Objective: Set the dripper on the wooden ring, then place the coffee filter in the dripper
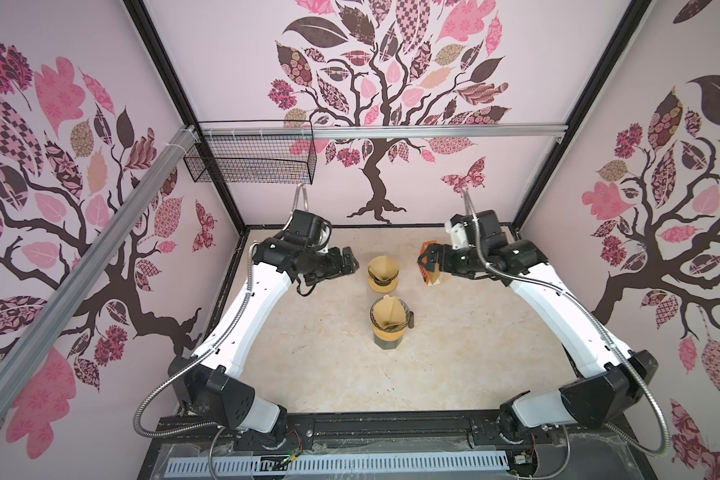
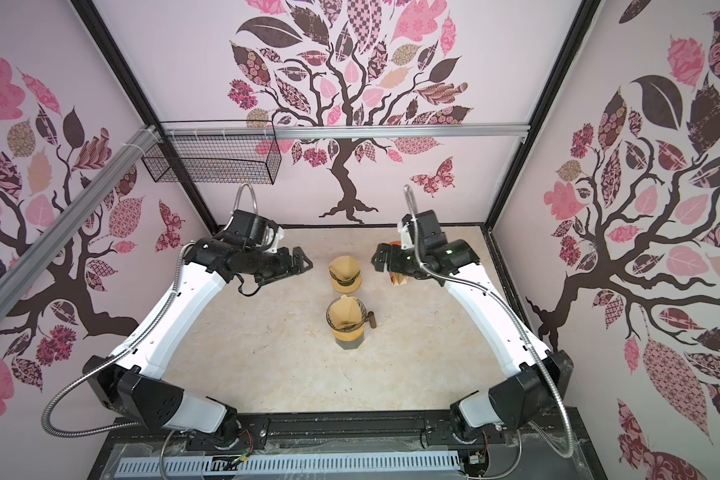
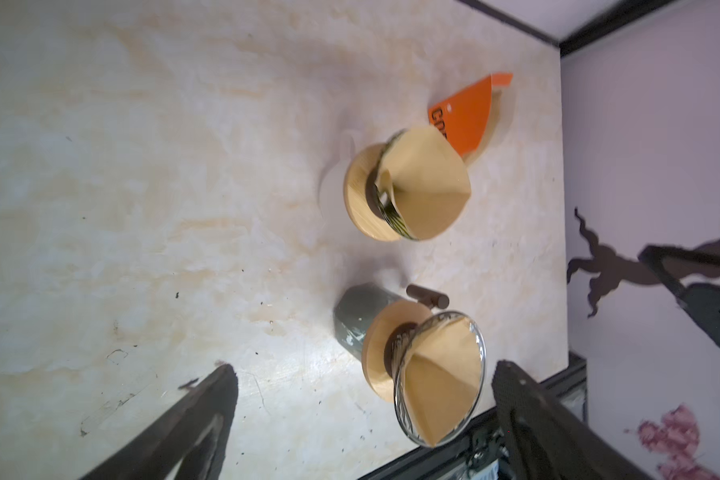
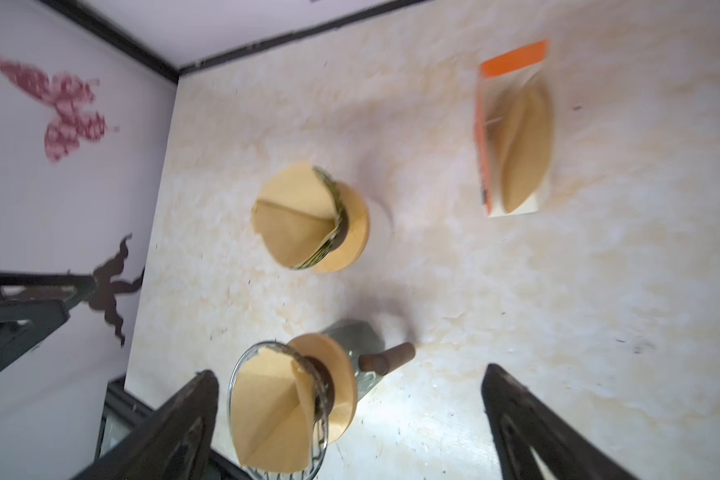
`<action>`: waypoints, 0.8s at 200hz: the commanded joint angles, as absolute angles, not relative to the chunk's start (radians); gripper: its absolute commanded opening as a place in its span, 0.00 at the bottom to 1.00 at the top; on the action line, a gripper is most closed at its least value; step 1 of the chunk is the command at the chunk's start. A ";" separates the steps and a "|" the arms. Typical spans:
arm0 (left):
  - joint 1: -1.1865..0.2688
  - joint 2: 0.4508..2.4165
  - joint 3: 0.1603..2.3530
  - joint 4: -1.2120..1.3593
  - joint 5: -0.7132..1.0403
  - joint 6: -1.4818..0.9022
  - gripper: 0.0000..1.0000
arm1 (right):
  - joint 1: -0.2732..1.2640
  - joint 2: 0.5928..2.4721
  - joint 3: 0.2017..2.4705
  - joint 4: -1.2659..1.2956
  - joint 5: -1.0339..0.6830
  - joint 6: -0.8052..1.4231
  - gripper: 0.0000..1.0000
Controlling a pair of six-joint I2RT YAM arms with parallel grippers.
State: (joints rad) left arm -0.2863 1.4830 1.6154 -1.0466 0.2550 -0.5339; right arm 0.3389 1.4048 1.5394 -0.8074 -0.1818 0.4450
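Two drippers with wooden bases stand mid-table, and a brown paper coffee filter sits in each. The far dripper (image 1: 383, 274) (image 2: 345, 274) (image 3: 408, 195) (image 4: 308, 220) stands on a white mug. The near, glass dripper (image 1: 389, 320) (image 2: 347, 318) (image 3: 437, 374) (image 4: 283, 403) stands on a grey mug (image 1: 385, 343). My left gripper (image 1: 352, 264) (image 2: 306, 262) (image 3: 364, 370) hovers open left of the far dripper, holding nothing. My right gripper (image 1: 422, 259) (image 2: 375, 257) (image 4: 350, 374) hovers open and empty to its right, above the filter box.
An orange filter box (image 1: 431, 270) (image 3: 466, 116) (image 4: 516, 133) with several brown filters stands at the back right, partly under my right gripper. A black wire basket (image 1: 250, 162) hangs on the back rail at the left. Walls close in the table on three sides.
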 commanded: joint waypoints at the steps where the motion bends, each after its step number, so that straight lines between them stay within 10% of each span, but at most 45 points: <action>1: -0.174 1.451 1.596 -0.969 0.213 -0.652 0.98 | 0.267 1.330 1.569 -0.796 -0.147 0.487 1.00; 84: -0.057 1.333 1.052 -0.475 -0.384 -0.405 0.98 | 0.226 1.224 1.455 -0.705 -0.036 0.527 1.00; 160: 0.019 1.348 0.578 0.270 -0.485 -0.196 0.98 | 0.226 1.192 1.373 -0.642 -0.069 0.534 1.00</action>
State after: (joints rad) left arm 0.0109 1.3376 0.7460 -0.1459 -0.4267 -0.2859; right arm 0.2276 1.2423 1.4078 -0.6903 -0.0643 0.5224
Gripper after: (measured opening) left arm 0.981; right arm 0.997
